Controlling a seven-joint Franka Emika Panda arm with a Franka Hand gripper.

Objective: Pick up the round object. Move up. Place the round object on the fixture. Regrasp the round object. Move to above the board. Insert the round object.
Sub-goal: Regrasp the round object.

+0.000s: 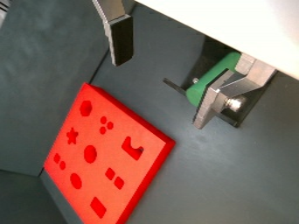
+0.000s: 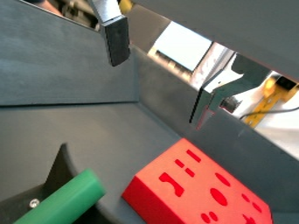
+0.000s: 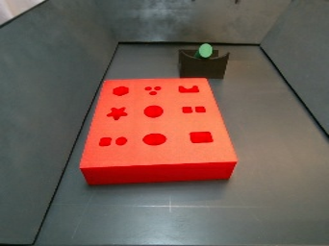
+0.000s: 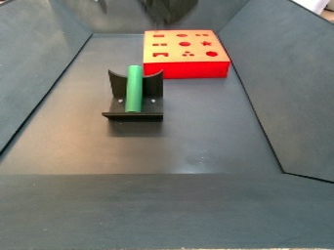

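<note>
so the round object (image 4: 133, 86) is sitting in the notch of the fixture (image 4: 132, 115), not in the gripper (image 1: 176, 74); the fingers (image 1: 121, 39) are spread wide with nothing at all between the pads, so it's let go and empty.

The bit that matters for the regrasp: in one wrist view the green peg shows off to one side of the gap, beyond the finger that has the bolt in it, rather than between the two plates; in a side view its long axis lies along the notch, roughly level, pointing toward the board (image 4: 185, 52) and sticking out of the block at both ends. So my guess is the gripper has to slide sideways over the peg and come down with one pad on each flank of the cylinder; I can't tell whether the wrist needs a twist too.

Arm pose: the gripper hangs up above the floor, pointing down, well clear of everything; the red board (image 1: 107, 153) sits below the fingers on the opposite side from the peg; insertion isn't started.
</note>
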